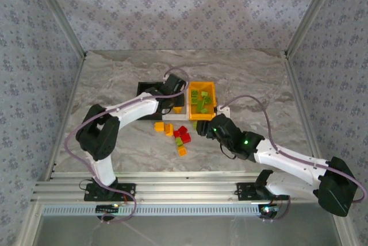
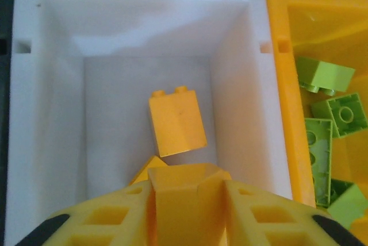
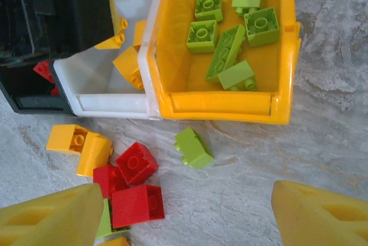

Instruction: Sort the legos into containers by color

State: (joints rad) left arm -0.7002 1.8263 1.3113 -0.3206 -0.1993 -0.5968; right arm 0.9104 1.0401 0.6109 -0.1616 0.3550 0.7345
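Note:
My left gripper (image 2: 187,185) hangs over the white bin (image 2: 247,85), shut on an orange lego (image 2: 184,200). Another orange lego (image 2: 175,122) lies on that bin's floor. Beside it, the orange-yellow bin (image 3: 218,105) holds several light green legos (image 3: 230,50), and the black bin (image 3: 34,93) holds a red one (image 3: 43,69). My right gripper (image 3: 187,211) is open well above the table, in front of the bins. A loose green lego (image 3: 194,147) lies ahead of it, with red legos (image 3: 137,162) and orange legos (image 3: 80,142) to its left.
In the top view the left gripper (image 1: 172,88) sits over the bin row and the right gripper (image 1: 204,128) just before the orange-yellow bin (image 1: 202,97). Loose legos (image 1: 175,137) cluster between the arms. Patterned walls and metal posts (image 1: 66,33) fence the marble table (image 1: 259,79).

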